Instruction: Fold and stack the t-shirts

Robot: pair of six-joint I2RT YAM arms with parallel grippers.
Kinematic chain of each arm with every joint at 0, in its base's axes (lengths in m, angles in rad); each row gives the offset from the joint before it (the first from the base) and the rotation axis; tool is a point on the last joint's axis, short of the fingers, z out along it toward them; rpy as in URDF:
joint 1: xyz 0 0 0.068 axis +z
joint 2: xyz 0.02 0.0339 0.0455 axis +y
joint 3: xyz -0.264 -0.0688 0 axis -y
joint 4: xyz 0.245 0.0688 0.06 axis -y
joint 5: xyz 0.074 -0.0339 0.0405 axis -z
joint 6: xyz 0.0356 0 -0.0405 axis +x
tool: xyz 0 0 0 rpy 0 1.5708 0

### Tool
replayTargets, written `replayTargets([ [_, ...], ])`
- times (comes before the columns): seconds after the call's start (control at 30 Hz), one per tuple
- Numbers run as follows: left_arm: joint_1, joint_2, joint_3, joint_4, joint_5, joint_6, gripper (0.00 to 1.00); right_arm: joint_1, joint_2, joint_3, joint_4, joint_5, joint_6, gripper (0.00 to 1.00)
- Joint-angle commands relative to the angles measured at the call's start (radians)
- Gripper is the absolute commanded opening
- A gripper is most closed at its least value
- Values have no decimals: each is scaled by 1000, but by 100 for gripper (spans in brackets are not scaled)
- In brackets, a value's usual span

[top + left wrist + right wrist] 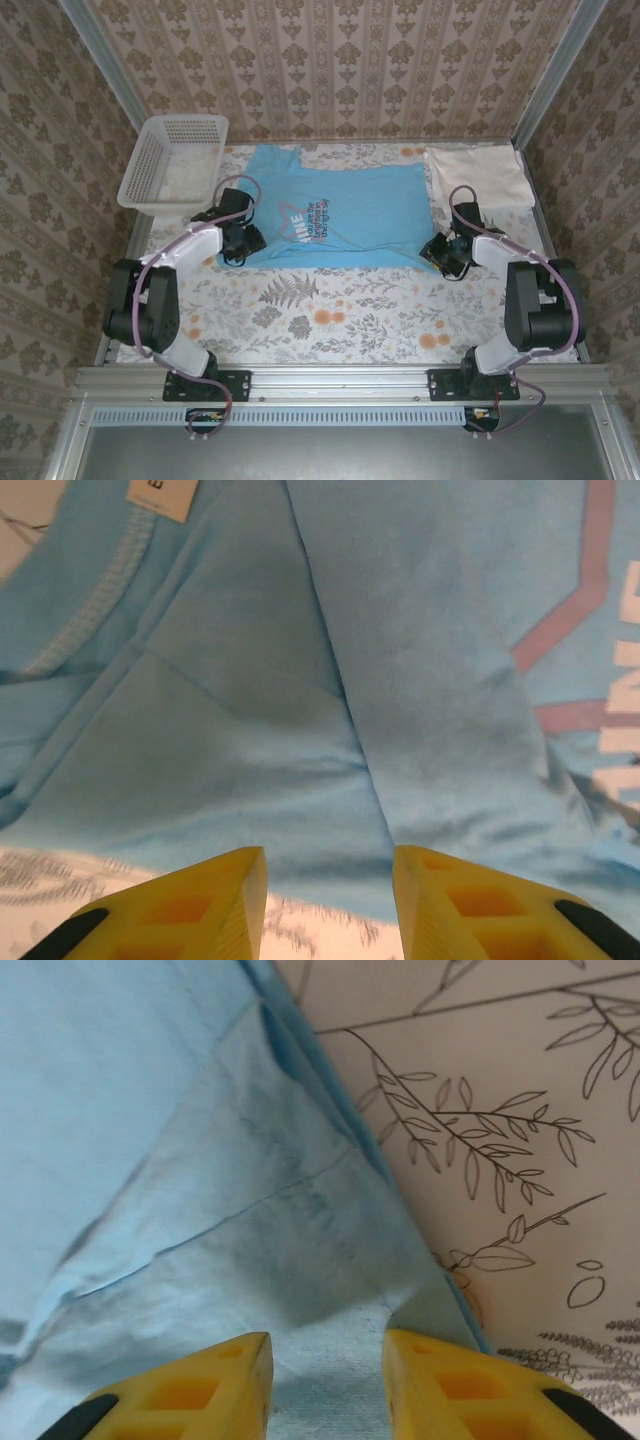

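Left gripper (330, 870): yellow fingers stood apart with nothing pinched, over the near edge of the blue shirt (300, 680) at its collar end, probably placed to take that edge for a fold.
Right gripper (327, 1355): jaws likewise parted and empty, over the near corner at the shirt's other end.
Blue shirt: lay flat, print up, mid-table between both grippers.
Cream shirt (478, 178): neat rectangle at far right, apparently the stack's base.
Basket (185, 122): far left corner.
Unclear: whether fingertips touched cloth; print wording blurred.
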Motion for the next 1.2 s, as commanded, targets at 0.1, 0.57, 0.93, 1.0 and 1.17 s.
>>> replayTargets([
  [0.1,49,104,-11,39,-96,14,37,-2,55,60,-91,99,-32,41],
  [0.57,178,47,-91,-2,-125,47,42,-34,61,73,-133,161,-59,48],
  [0.93,71,-165,4,-53,-27,54,49,96,-251,-52,-11,57,24,51],
  [1.0,42,-157,-1,-26,10,40,42,180,-212,-30,33,16,54,42],
  [1.17,5,-77,2,18,20,35,35,407,-7,119,73,50,109,30],
])
